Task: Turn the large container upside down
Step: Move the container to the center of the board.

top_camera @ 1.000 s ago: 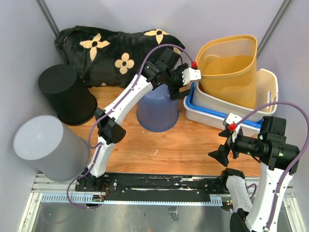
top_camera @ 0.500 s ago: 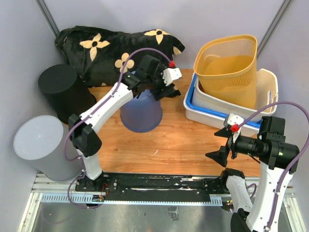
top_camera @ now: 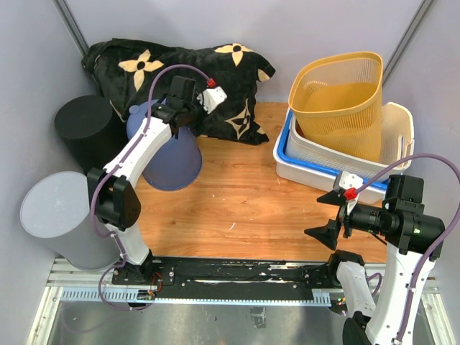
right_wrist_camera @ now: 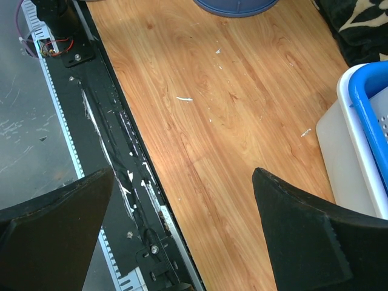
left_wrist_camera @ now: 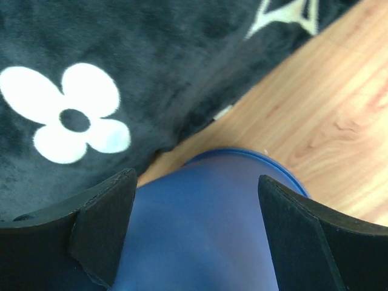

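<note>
Far left, a grey bin [top_camera: 57, 208] and a black bin [top_camera: 83, 126] are parked with closed tops showing, and nothing is touching them. Just beside the black one now sits the blue container [top_camera: 175, 164], taken here to be the large container in question.

That's the big change. A second ago it was out in the middle of the worktop [top_camera: 244, 201], close to the white tub [top_camera: 399, 136]. It's since been hauled leftward across the wood until it ended up between the black bin and the floral blanket [top_camera: 237, 65]. It's seen leaning, narrow end toward the back-left and wide end down on the wood. Whether the mouth or the base is the end facing down can't be made out.

The left tool [left_wrist_camera: 197, 182] is spread wide, and in the wrist view the blue wall fills the gap from one finger [left_wrist_camera: 103, 212] to the other. Since the container also travelled with it, it's judged to be letting go rather than just hovering. So the flip is probably mid-way or still to be finished, and room has mostly been gained away from the tub.

Over on the right, the yellow basket [top_camera: 338, 93] stacked in the tub hasn't been disturbed. The right tool [top_camera: 323, 215] is held fully open with nothing in it, over the front-right of the worktop, same as before.
</note>
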You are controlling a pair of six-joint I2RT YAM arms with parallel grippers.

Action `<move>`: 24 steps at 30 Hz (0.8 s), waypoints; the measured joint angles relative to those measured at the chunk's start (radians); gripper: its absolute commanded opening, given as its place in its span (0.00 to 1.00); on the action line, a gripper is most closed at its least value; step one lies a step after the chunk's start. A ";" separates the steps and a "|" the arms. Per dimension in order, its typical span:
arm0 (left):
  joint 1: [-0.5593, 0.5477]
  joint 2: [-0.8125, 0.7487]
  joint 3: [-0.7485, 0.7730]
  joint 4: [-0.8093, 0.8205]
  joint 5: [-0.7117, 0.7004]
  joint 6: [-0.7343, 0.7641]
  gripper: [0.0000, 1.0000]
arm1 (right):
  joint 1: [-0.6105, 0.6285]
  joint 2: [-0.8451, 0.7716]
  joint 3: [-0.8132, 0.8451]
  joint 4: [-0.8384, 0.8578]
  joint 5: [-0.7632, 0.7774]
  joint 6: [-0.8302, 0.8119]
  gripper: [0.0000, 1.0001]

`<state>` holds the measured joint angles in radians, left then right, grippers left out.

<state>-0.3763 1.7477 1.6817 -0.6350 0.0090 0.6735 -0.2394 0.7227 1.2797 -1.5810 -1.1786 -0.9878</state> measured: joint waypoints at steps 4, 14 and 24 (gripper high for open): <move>0.039 0.071 0.060 0.029 -0.005 -0.015 0.88 | 0.000 -0.012 0.000 0.000 0.000 0.000 1.00; 0.008 -0.022 0.074 -0.079 -0.058 -0.178 0.99 | 0.000 -0.014 0.000 0.012 0.001 0.020 1.00; -0.015 -0.584 -0.043 -0.117 -0.137 -0.357 0.99 | -0.003 0.016 0.000 0.026 0.002 0.048 1.00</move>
<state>-0.3912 1.1641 1.6382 -0.7525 -0.1280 0.3161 -0.2424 0.7391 1.2797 -1.5551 -1.1770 -0.9398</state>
